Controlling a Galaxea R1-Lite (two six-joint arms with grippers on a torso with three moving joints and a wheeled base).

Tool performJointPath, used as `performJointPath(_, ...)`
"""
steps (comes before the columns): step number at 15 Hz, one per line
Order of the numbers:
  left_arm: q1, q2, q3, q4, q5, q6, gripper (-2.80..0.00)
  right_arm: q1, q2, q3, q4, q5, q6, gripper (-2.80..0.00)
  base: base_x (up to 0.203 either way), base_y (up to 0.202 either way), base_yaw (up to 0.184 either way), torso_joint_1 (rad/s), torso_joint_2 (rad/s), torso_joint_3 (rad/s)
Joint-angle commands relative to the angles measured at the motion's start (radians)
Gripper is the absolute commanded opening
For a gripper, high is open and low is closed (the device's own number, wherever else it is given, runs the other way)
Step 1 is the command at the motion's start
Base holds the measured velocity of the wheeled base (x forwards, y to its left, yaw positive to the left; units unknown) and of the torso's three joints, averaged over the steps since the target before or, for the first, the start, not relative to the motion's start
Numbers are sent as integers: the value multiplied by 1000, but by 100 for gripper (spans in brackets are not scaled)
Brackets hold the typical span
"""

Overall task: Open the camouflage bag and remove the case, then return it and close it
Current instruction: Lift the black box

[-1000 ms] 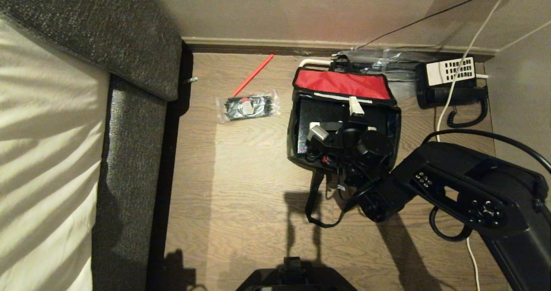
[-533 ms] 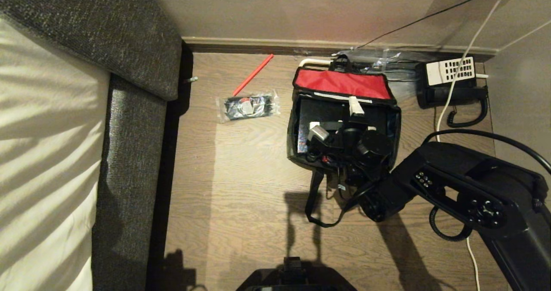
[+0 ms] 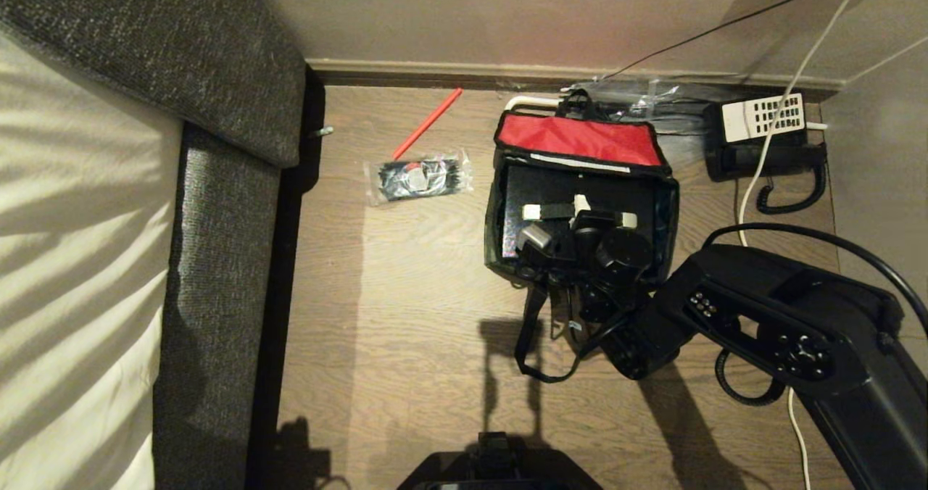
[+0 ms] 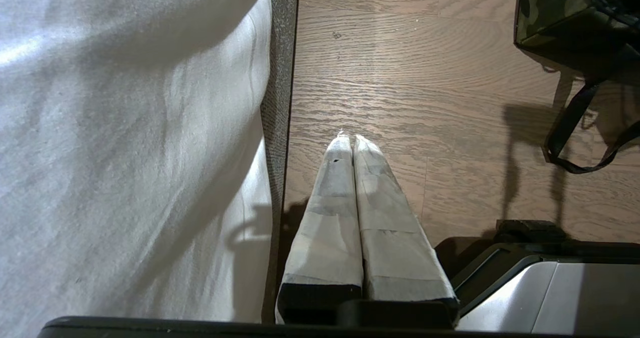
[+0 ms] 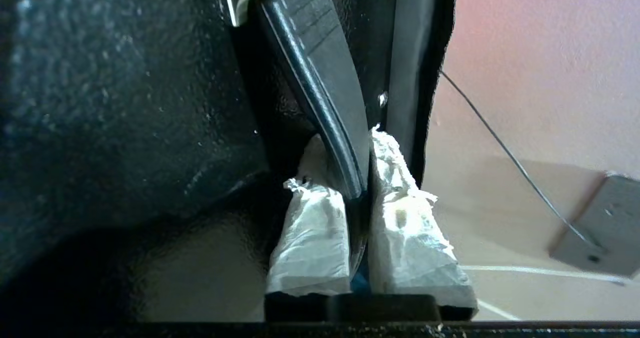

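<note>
On the wooden floor [image 3: 406,294], right end effector [image 5: 357,178] has now clamped the case's handle [image 5: 320,78].

This looks like a room in a home, most likely a bedroom or living room. A brown wood-grain plank floor [image 3: 406,280] runs up to a pale skirting board [image 3: 435,68] and a plain beige painted wall [image 3: 471,11]. Along the robot's left stands a piece of soft furniture with dark grey woven upholstery [image 3: 217,243] under a cream-white sheet or cushion [image 3: 72,258]; whether it is a bed or a sofa cannot be told. In the far corner a black corded telephone with a white keypad [image 3: 768,138] sits on the floor, with a thin white cable [image 3: 790,84] and a black one trailing up the wall.
</note>
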Motion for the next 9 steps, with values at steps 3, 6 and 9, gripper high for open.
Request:
performJointPath(3, 0, 0, 2, 0, 0, 0, -280, 1, -18, 12, -19, -4, 1, -280, 0, 0, 0, 0, 0, 0)
performJointPath(6, 0, 0, 2, 0, 0, 0, -280, 5, -82, 67, -19, -7, 8, -280, 0, 0, 0, 0, 0, 0)
performJointPath(9, 0, 0, 2, 0, 0, 0, -280, 14, -161, 131, -19, -7, 3, -280, 0, 0, 0, 0, 0, 0)
